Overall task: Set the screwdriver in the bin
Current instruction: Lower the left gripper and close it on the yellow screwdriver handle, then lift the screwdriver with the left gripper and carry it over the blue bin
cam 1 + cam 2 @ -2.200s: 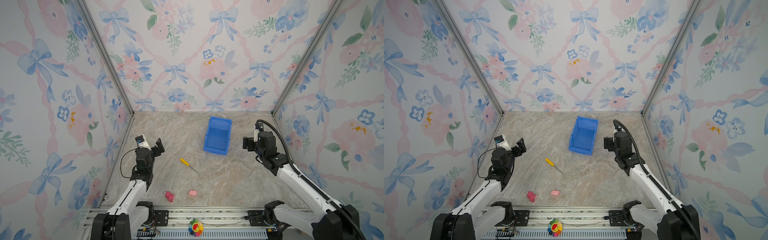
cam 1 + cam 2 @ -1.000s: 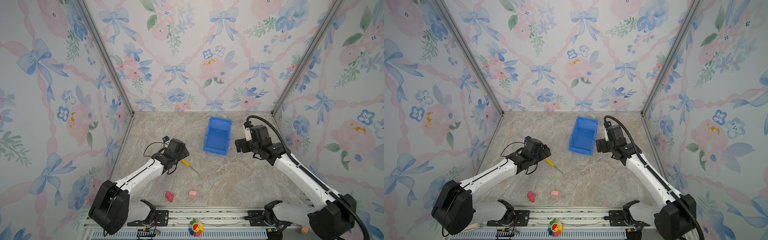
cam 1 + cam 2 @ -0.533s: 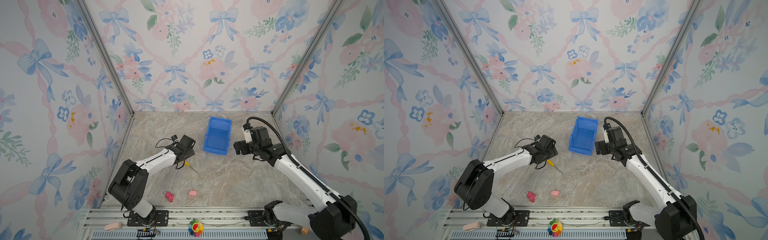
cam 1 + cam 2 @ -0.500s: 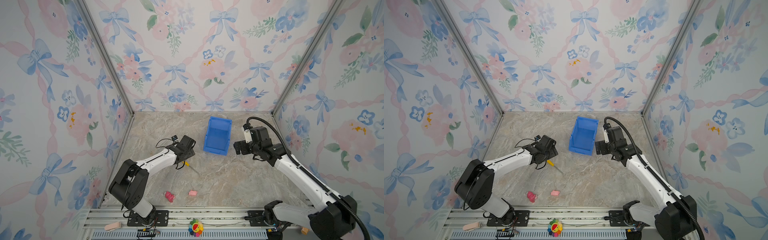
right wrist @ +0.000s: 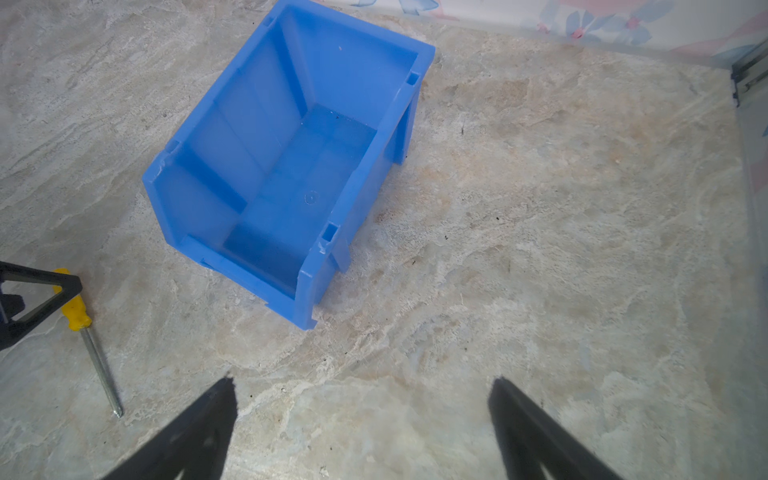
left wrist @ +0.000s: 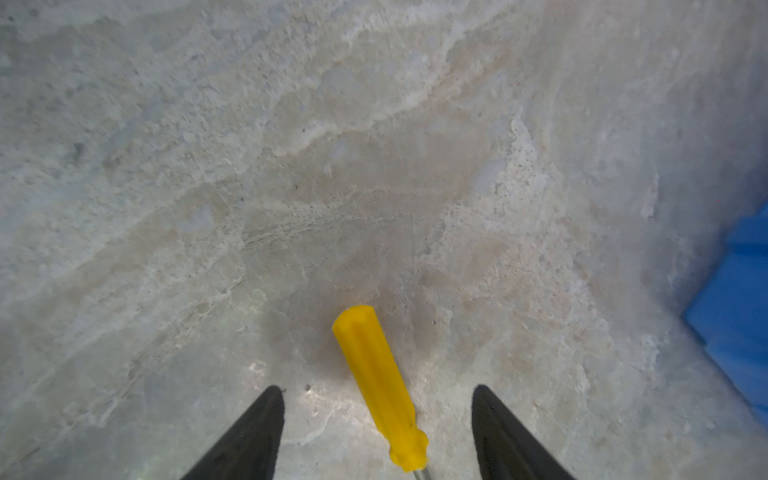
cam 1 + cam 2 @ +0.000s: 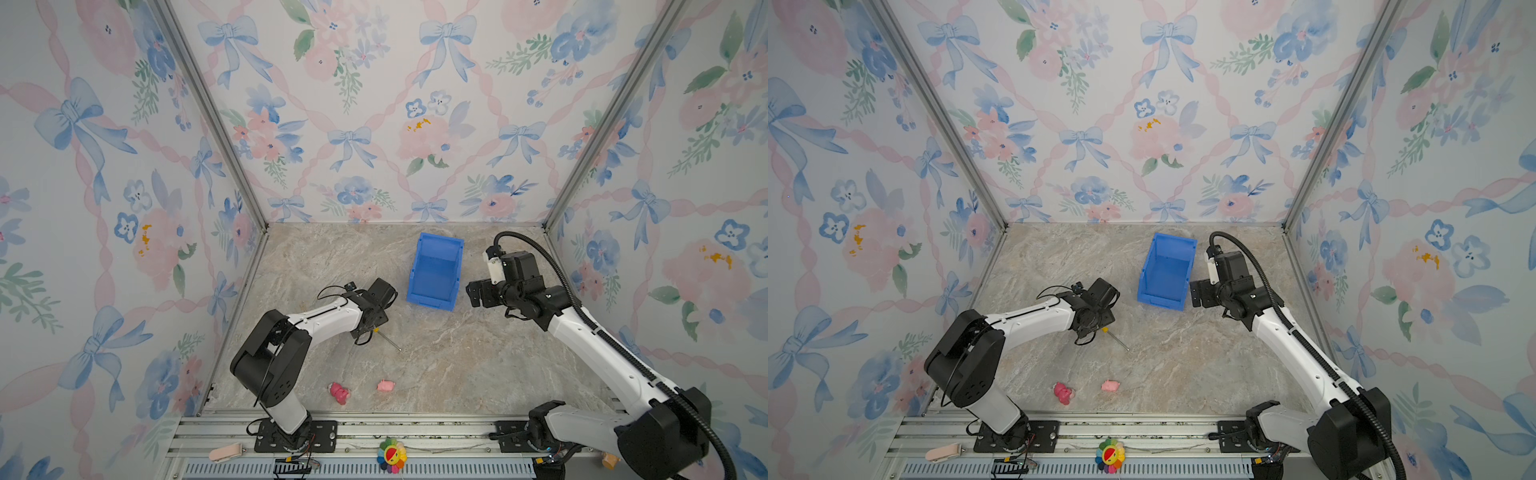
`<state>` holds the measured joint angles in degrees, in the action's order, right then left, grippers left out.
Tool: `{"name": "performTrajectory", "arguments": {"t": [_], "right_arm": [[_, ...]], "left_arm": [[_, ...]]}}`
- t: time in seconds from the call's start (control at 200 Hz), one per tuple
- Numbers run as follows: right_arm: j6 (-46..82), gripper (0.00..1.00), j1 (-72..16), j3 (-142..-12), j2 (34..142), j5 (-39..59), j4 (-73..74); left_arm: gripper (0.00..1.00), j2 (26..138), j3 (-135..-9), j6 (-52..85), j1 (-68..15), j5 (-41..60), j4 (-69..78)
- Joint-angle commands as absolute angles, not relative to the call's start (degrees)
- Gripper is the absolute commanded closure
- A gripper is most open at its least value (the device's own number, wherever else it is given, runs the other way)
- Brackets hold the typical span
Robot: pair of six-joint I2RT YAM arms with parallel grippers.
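- The screwdriver lies flat on the tabletop, outside the bin. It is near the bin's low front lip but clearly apart from it.
- In both top views your left wrist covers the handle. Only the thin shaft sticks out, toward the front of the tabletop.
- Your left fingers are still above the tabletop, over the yellow handle. A gap shows on both sides, so they are open over it and not gripping yet.
- The handle runs at a slight slant between them, roughly centred.
- Your right fingers are spread wide with nothing between them. They hover beside the bin's front corner without touching it.
- The bin stands upright and empty, with bare blue floor showing in the right wrist view.
- Progress looks early: the reach is nearly done and the grasp is not made.
- Left to do: go down around the handle, close on it, lift, carry over the lip or a wall, and release inside.
- The handle is slim and smooth, so it could roll or pivot as you close. Squeeze the handle, not the shaft.
- A darker pink piece and a lighter pink piece sit near the front edge. They are well apart from the screwdriver and off the likely path to the bin.
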<state>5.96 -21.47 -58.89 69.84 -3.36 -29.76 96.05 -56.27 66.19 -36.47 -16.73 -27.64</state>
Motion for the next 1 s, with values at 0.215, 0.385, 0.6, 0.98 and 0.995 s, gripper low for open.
{"name": "performTrajectory", "arguments": {"t": [0.215,0.385,0.6,0.98,0.995], "right_arm": [[5.8,0.03,-21.9,-58.5,68.7,-3.2,-29.4],[5.8,0.03,-21.9,-58.3,68.5,-3.7,-29.3],[5.8,0.03,-21.9,-58.6,68.2,-4.0,-29.5],[6.1,0.03,-22.0,-57.9,67.9,-4.1,-29.2],[6.0,0.03,-22.1,-58.0,67.9,-4.1,-29.2]], "left_arm": [[0.4,101.3,-59.0,66.4,-36.8,-17.5,-29.4],[0.53,102.6,-59.2,66.5,-36.9,-16.8,-29.5],[0.66,102.2,-59.2,66.2,-36.8,-17.0,-29.5],[0.92,101.0,-60.9,63.8,-36.9,-17.8,-29.4],[0.93,101.0,-61.0,63.6,-36.9,-17.9,-29.4]]}}
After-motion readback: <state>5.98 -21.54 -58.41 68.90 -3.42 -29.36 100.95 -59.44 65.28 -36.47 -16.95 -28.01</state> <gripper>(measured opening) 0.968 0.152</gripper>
